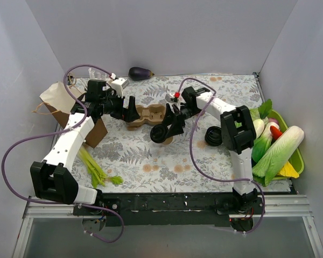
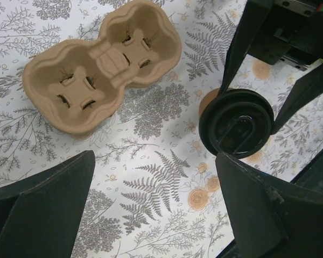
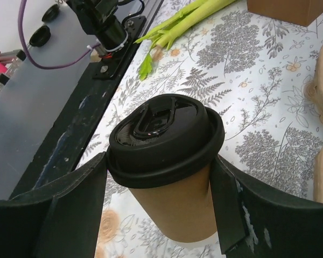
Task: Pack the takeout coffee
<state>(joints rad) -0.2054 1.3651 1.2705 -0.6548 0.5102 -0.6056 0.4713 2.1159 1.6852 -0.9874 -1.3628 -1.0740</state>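
The takeout coffee (image 1: 160, 133), a tan paper cup with a black lid, sits between the fingers of my right gripper (image 1: 169, 128) at the table's middle. In the right wrist view the fingers press both sides of the cup (image 3: 175, 199) just under the lid (image 3: 164, 134), and the cup leans. My left gripper (image 1: 130, 111) is open and empty, hovering just left of a tan pulp cup carrier (image 1: 148, 115). The left wrist view shows the carrier (image 2: 102, 64) with both wells empty and the cup's lid (image 2: 237, 122) to its right. The brown paper bag (image 1: 62, 105) stands at the far left.
Another black lid shows right of the cup. A green basket (image 1: 297, 156) of toy vegetables sits at the right edge. Celery (image 1: 97, 169) lies by the left arm. An eggplant (image 1: 140, 73) is at the back wall.
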